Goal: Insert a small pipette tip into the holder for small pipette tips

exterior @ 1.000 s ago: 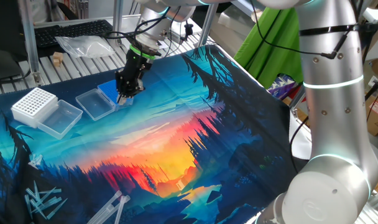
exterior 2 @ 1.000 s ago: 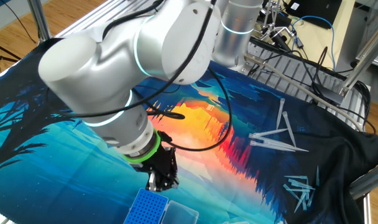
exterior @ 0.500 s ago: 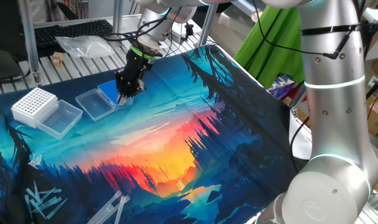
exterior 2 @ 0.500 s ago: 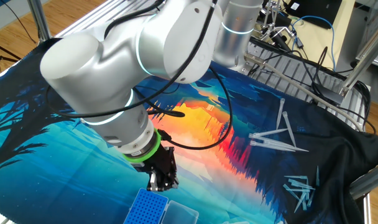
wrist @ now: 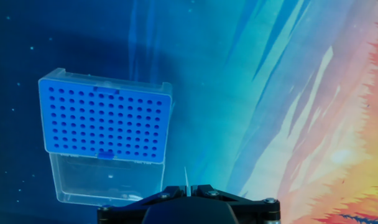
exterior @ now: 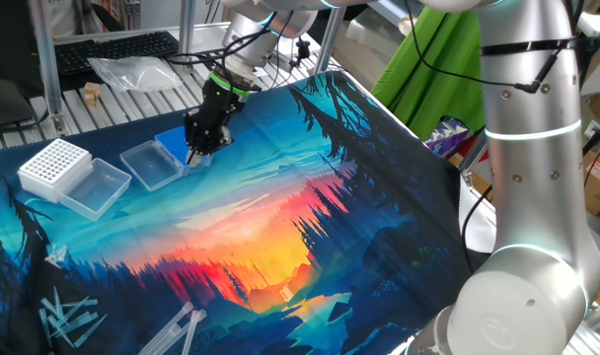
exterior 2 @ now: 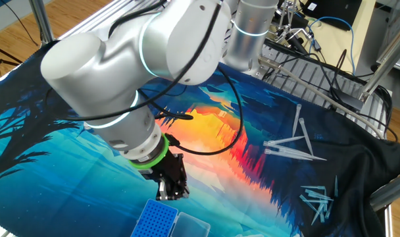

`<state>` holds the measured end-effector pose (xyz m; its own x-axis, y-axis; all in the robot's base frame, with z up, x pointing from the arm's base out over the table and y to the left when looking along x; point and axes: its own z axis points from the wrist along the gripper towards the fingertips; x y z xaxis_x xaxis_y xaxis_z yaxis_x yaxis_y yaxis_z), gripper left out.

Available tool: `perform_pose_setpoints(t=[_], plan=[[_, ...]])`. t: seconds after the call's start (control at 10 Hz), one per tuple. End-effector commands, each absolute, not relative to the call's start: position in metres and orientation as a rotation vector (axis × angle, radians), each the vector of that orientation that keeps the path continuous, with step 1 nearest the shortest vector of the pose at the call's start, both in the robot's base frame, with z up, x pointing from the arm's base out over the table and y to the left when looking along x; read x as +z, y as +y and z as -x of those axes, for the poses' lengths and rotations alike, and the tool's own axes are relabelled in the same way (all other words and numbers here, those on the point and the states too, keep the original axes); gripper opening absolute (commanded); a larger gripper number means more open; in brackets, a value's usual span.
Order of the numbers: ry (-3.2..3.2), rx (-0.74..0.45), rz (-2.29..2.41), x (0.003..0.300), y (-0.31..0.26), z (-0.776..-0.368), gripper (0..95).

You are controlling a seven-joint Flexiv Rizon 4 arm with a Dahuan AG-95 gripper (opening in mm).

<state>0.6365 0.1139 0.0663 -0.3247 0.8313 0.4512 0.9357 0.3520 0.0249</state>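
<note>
The gripper (wrist: 186, 188) has stayed by the small blue tip rack (wrist: 106, 116); only its wrist has turned a little since a moment ago. It looks like it is lining up. Its fingers are squeezed together on a thin clear pipette tip (wrist: 186, 177). Only the hand view shows that tip, just right of the rack's near right corner, and every little hole. The fixed views show the bigger white rack (exterior: 53, 165) further left and spare tips (exterior 2: 291, 146) lying well away.

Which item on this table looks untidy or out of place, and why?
The loose pipette tips look untidy: they lie scattered at crossed angles on the mat instead of standing in a rack. The blue holder sits square, its clear lid folded open.
</note>
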Motion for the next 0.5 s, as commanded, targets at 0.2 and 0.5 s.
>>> perform_pose_setpoints(t=[0.2, 0.5], plan=[[-2.244, -0.406, 1.564, 0.0663, 0.1143, -0.6363, 0.0], [-2.217, -0.404, 1.588, 0.0663, 0.1143, -0.6363, 0.0]])
